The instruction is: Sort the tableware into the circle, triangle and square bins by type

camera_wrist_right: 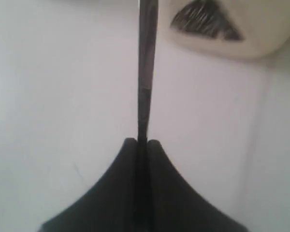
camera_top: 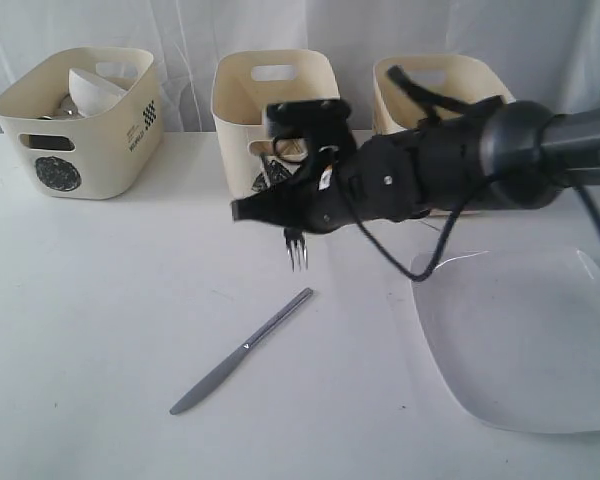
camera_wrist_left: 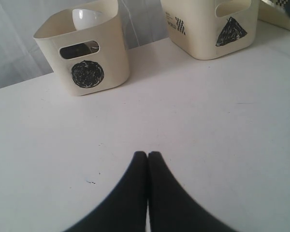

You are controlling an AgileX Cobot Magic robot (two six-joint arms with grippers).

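Observation:
My right gripper [camera_top: 292,226] reaches across the middle of the table and hangs above it, shut on the steel fork [camera_top: 296,252], whose tines point down. In the right wrist view the fork [camera_wrist_right: 145,72] runs out as a thin dark bar from between the closed fingertips, with the triangle bin [camera_wrist_right: 232,46] just past it. The steel knife [camera_top: 242,350] lies on the table nearer the front. To the right lies the large white square plate [camera_top: 525,340]. My left gripper [camera_wrist_left: 147,153] is shut on nothing, well up over bare table.
Three cream tubs stand along the back: the circle bin [camera_top: 75,120] [camera_wrist_left: 82,53] holding a white bowl [camera_top: 95,90] [camera_wrist_left: 84,17], the triangle bin [camera_top: 275,110] [camera_wrist_left: 212,29] in the middle, and a third tub [camera_top: 440,85] partly hidden behind my right arm.

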